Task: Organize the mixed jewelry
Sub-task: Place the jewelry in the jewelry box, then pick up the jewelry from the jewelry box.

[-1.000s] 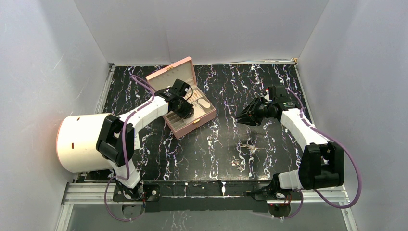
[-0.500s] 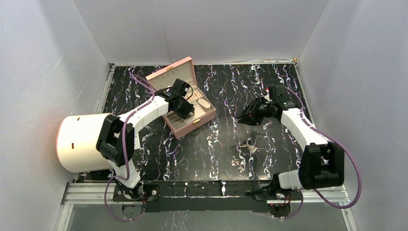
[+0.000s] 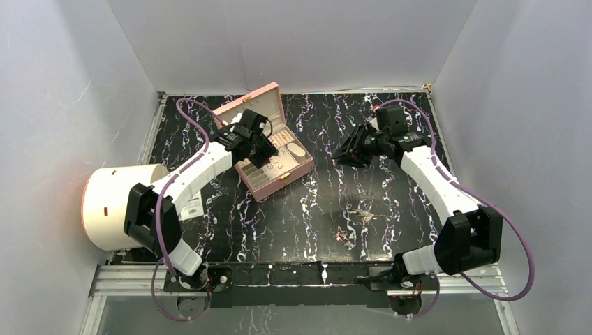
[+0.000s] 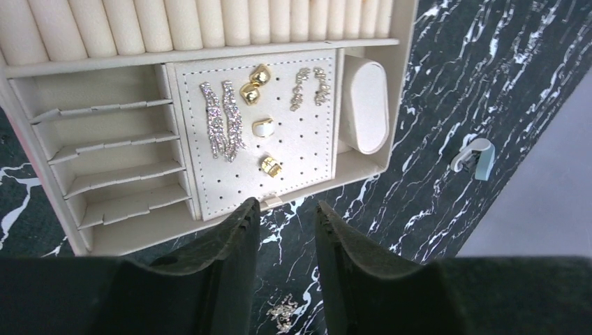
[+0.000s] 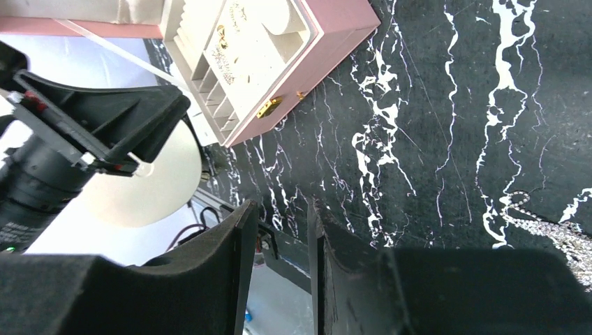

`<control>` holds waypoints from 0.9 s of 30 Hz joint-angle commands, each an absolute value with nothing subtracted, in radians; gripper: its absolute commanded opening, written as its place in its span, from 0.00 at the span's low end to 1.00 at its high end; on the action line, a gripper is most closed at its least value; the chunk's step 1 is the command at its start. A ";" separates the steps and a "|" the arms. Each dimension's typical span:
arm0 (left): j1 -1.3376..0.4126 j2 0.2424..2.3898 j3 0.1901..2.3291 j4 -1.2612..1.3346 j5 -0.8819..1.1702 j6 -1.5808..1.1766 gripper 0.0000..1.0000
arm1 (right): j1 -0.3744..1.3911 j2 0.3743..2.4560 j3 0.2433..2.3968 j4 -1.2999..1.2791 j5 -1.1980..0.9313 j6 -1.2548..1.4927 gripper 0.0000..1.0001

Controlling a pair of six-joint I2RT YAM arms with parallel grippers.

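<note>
My left claw [image 4: 286, 206], slightly apart and empty, hangs over the open box [image 3: 279, 185], I judge to check the pinned earrings [image 4: 222, 125]. My right claw [image 5: 280, 204], also apart and empty, hovers beyond the loose jewelry [image 3: 360, 211] on the near table [image 3: 314, 209].

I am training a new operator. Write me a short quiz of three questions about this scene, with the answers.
1. True or false: the box is closed.
2. The earrings inside the box sit on: A) the ring rolls; B) the perforated panel; C) the oval cushion.
3. Fill in: the loose pieces on the table lie nearer the base of the ___ arm.

Key: 1 false (the lid stands open); 2 B; 3 right.
</note>
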State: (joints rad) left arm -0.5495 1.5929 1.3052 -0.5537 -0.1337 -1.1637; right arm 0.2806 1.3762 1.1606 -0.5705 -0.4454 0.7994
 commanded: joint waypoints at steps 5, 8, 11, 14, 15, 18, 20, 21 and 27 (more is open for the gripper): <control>-0.600 1.610 1.377 -0.587 -0.273 -1.066 0.36 | 0.356 1.403 1.239 -0.619 -0.332 0.775 0.40; -0.623 1.655 1.408 -0.613 -0.332 -1.046 0.37 | 0.358 1.392 1.232 -0.626 -0.320 0.770 0.40; -0.637 1.702 1.438 -0.617 -0.350 -1.030 0.37 | 0.359 1.381 1.225 -0.632 -0.314 0.765 0.40; -0.642 1.742 1.459 -0.617 -0.355 -1.029 0.36 | 0.358 1.378 1.220 -0.636 -0.308 0.758 0.40; -0.645 1.751 1.467 -0.617 -0.360 -1.028 0.35 | 0.358 1.377 1.220 -0.636 -0.308 0.757 0.40; -0.650 1.768 1.474 -0.618 -0.373 -1.026 0.31 | 0.359 1.377 1.221 -0.640 -0.303 0.751 0.40; -0.650 1.773 1.471 -0.620 -0.376 -1.028 0.29 | 0.358 1.380 1.223 -0.640 -0.303 0.745 0.40; -0.650 1.776 1.470 -0.621 -0.376 -1.029 0.28 | 0.358 1.381 1.225 -0.640 -0.304 0.743 0.40; -0.652 1.781 1.462 -0.639 -0.379 -1.032 0.26 | 0.359 1.395 1.239 -0.647 -0.302 0.730 0.40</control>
State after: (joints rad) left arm -0.6456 1.7958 1.4361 -0.6067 -0.3267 -1.0321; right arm 0.3546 1.4071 1.1893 -0.6449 -0.3126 0.7521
